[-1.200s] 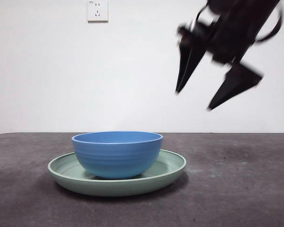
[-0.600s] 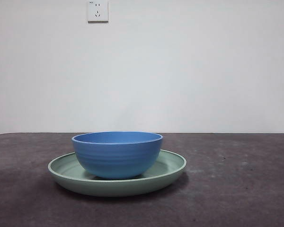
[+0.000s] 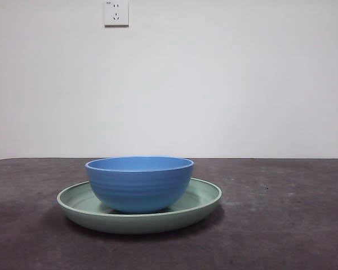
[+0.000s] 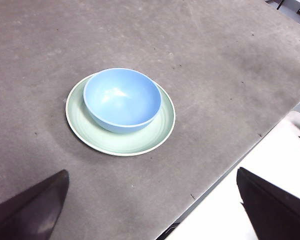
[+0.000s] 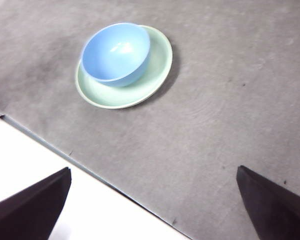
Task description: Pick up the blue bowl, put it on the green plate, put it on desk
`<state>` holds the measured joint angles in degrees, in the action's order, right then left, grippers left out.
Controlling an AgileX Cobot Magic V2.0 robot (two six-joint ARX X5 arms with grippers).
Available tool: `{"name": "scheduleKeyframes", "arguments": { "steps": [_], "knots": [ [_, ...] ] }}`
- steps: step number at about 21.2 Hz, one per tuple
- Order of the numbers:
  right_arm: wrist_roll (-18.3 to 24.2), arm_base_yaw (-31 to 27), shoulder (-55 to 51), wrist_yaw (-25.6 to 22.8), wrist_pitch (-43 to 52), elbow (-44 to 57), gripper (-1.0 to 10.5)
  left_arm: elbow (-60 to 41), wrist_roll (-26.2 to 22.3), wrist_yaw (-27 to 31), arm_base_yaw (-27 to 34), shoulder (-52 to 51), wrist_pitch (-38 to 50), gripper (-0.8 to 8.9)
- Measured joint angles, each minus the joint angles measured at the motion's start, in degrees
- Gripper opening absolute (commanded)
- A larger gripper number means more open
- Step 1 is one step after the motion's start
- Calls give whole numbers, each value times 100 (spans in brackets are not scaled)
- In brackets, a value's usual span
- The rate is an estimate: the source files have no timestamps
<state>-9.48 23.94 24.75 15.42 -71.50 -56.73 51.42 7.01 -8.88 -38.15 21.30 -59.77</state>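
Blue bowl (image 3: pixel 139 183): seated upright inside the green plate (image 3: pixel 203 198), mid-counter (image 3: pixel 293 225)
Left claw (image 4: pixel 150 210): held wide apart, empty, well above
Right claw (image 5: pixel 150 210): likewise spread, empty
Advice: rim is best gripped squarely, lifted straight up

We're looking at a bare test room, lab-like: 1 plain white wall (image 3: pixel 225 84) carrying a single white power socket (image 3: pixel 116 12), and a dark grey speckled desk (image 3: pixel 281 214) with a pale floor (image 5: pixel 50 165) beyond its edge.
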Motion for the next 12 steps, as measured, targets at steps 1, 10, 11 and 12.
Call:
{"name": "scheduleKeyframes", "arguments": {
  "steps": [1,10,11,12],
  "knots": [
    [0,0,0,0,22,0,577,0,0,0,0,0,0,647],
    [-42,0,0,2,57,0,40,0,-70,0,0,0,-39,47],
    [-42,0,2,0,59,0,40,-2,-66,0,0,0,-31,48],
    [-39,0,0,2,61,0,40,0,-61,0,0,0,-11,51]
  ]
}}
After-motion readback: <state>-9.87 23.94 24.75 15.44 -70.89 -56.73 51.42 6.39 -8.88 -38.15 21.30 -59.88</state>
